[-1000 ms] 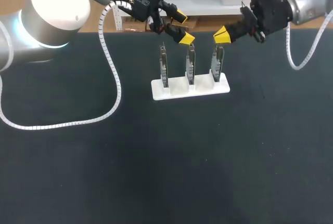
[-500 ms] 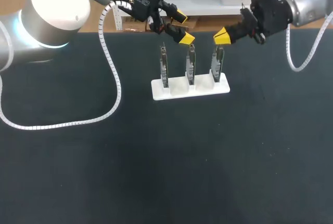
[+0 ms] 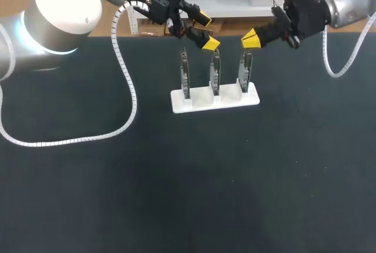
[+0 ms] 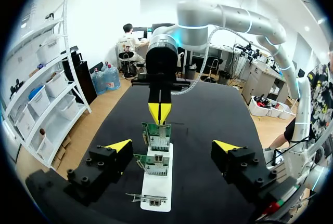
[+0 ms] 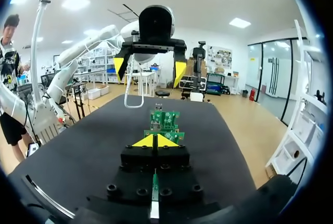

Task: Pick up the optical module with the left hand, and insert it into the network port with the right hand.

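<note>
Centrally, boards (image 3: pixel 215 72); table (image 3: pixel 176 176) seemingly felt-covered.

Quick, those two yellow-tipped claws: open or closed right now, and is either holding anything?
Left gripper: fingers open, holding nothing.
Right gripper: fingers shut, nothing seen between them.

My table (image 3: pixel 235 176) is covered with a black mat. A white stand (image 3: pixel 215 99) sits on it near the middle, toward the far edge. At my left, a loop of white coiled cable (image 3: pixel 70 138) from my left arm hangs above the mat, well apart from the stand.
</note>
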